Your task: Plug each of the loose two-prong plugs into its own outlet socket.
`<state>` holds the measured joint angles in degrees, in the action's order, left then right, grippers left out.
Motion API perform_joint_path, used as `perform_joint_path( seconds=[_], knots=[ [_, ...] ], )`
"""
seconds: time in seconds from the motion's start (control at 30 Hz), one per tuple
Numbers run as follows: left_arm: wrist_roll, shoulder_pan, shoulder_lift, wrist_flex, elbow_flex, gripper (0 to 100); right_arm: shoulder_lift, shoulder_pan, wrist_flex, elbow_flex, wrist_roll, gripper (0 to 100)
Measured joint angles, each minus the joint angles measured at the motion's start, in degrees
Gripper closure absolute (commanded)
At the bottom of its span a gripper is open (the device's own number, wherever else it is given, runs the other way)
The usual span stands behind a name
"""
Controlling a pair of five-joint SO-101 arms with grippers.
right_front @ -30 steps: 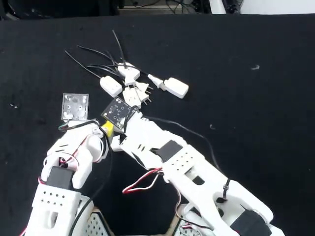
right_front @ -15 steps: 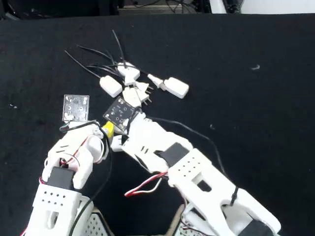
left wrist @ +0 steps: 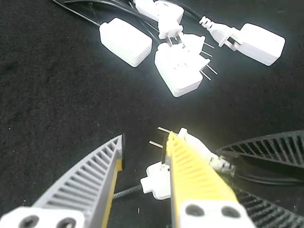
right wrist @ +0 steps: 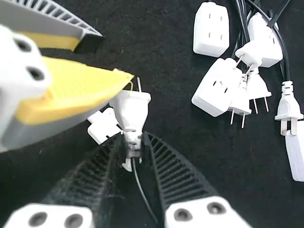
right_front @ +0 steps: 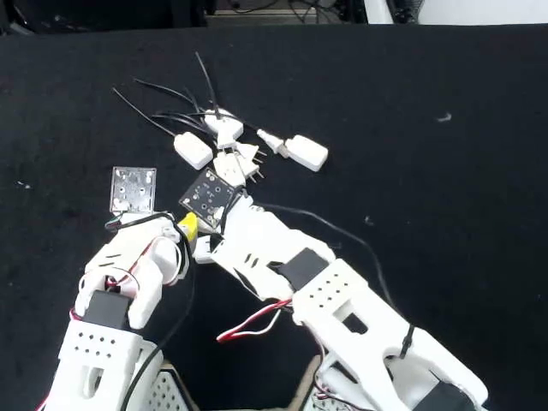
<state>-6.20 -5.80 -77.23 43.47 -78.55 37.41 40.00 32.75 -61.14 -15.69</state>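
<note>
My right gripper (right wrist: pixel 132 140) is shut on the cord end of a white two-prong plug (right wrist: pixel 130 109), just above the black table. The plug's prongs point past the left gripper's yellow fingertip. My left gripper (left wrist: pixel 145 140) is open beside it, its yellow finger (left wrist: pixel 190 175) resting against that plug (left wrist: pixel 195 144). A small white outlet socket on a black cord lies beneath the left fingers. White socket blocks (right wrist: pixel 211 28) (right wrist: pixel 213 88) lie farther out with other plugs. In the high view both grippers meet near the yellow finger (right_front: pixel 187 225).
A tangle of black cords (right_front: pixel 171 107) runs behind the sockets. One plug (right_front: pixel 272 141) sits at the mouth of a socket (right_front: pixel 306 152). A grey square plate (right_front: pixel 131 187) and a black square plate (right_front: pixel 208 195) are mounted on the arms' wrists. The table's right half is bare.
The right arm's rear links have shifted slightly to the right. Both grippers and the held plug stay in nearly the same place.
</note>
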Motion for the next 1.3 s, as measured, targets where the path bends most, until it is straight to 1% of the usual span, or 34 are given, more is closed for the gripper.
perform_joint_path(
  seconds=[0.53,0.73,0.9,1.0,1.1,1.3],
  knots=[
    [0.0,0.1,0.0,1.2,0.0,84,0.0,0.2,0.0,1.9,0.0,98.8],
    [0.1,-0.1,0.1,1.5,-0.1,84,0.1,-2.6,-0.1,3.6,0.1,98.8],
    [0.1,-0.2,0.1,1.4,-0.1,84,0.3,-2.7,0.1,3.7,0.1,98.8],
    [0.1,-0.1,0.1,1.4,-0.1,84,0.3,-2.7,3.7,6.3,0.1,98.8],
    [0.1,0.3,0.1,1.4,-0.1,84,0.3,-4.0,10.4,10.2,0.1,98.8],
    [0.1,8.5,0.1,1.4,-0.1,84,0.3,-7.9,26.0,18.5,0.1,98.8]
  ],
)
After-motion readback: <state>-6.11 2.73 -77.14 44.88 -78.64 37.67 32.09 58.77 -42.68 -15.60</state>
